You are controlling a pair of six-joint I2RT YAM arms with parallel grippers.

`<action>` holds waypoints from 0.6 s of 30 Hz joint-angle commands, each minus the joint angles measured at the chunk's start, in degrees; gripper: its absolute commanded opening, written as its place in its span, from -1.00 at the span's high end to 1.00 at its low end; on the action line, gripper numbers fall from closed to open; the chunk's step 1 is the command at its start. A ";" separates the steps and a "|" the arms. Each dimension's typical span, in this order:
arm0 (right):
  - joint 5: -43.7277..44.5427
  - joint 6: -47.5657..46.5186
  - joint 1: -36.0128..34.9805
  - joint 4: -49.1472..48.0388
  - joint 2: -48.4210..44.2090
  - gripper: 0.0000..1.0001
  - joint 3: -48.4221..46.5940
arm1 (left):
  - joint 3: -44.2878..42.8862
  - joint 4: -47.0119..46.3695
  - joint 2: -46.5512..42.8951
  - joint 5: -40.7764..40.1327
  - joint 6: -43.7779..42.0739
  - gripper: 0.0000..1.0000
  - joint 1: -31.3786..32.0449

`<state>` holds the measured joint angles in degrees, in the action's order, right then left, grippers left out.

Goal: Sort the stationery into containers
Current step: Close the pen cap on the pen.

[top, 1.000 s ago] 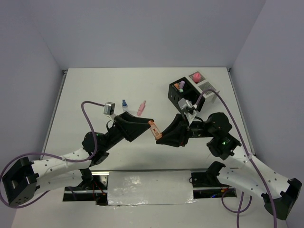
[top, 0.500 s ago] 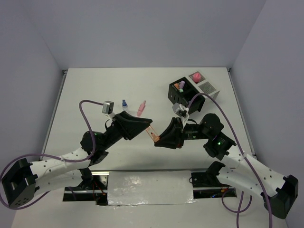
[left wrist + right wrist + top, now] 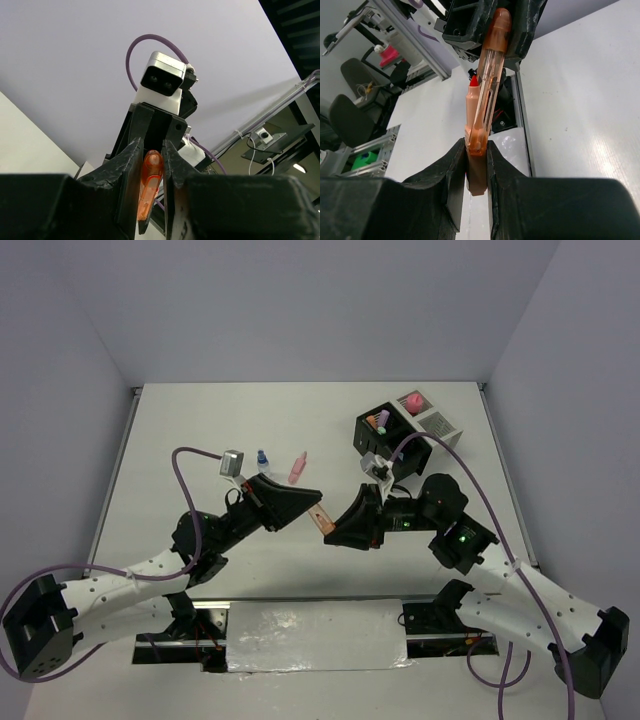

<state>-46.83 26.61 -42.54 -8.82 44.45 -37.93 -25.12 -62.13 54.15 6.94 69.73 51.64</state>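
An orange highlighter hangs in the air above the table's middle, between the two grippers. My right gripper is shut on its body end. The clear orange cap sits between the jaws of my left gripper, which press on both sides of it. A black mesh container holds a purple highlighter. Beside it, a white container holds a pink item. On the table lie a pink highlighter and a small blue-capped bottle.
Both containers stand at the back right, just behind the right arm. The left arm's cable loops over the table's left half. A foil-wrapped strip lies along the near edge between the arm bases.
My left gripper's jaws have closed from wide open onto the highlighter's cap. The right gripper, still holding the highlighter, has shifted slightly left toward the left gripper.
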 commanded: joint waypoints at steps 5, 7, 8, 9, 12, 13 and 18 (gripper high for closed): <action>6.56 3.35 0.09 2.04 -0.15 1.00 -7.41 | -3.09 3.42 -1.15 2.55 -3.90 0.93 0.31; 7.19 4.15 0.01 3.63 1.25 1.00 -9.08 | -3.09 3.77 -1.33 2.90 -4.96 0.97 0.31; 7.62 4.67 0.01 4.07 1.61 1.00 -9.52 | -3.09 4.64 -1.59 2.90 -5.05 0.98 0.31; 8.85 4.77 0.01 5.29 2.04 1.00 -10.05 | -3.09 5.08 -1.68 2.90 -5.31 1.00 0.31; 10.96 5.55 0.09 6.88 2.75 1.00 -11.46 | -2.47 5.53 -2.38 2.73 -5.57 1.00 0.31; 10.97 5.91 0.01 6.89 2.84 1.00 -11.64 | -2.47 5.96 -2.64 2.64 -5.92 1.00 0.31; 11.58 7.40 0.00 7.32 3.72 1.00 -12.60 | -2.82 8.69 -4.05 1.94 -7.33 1.00 0.31</action>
<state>-41.60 32.88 -42.89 2.37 47.77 -46.06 -27.11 -55.81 51.37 4.69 64.38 51.13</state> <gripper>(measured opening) 0.259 0.303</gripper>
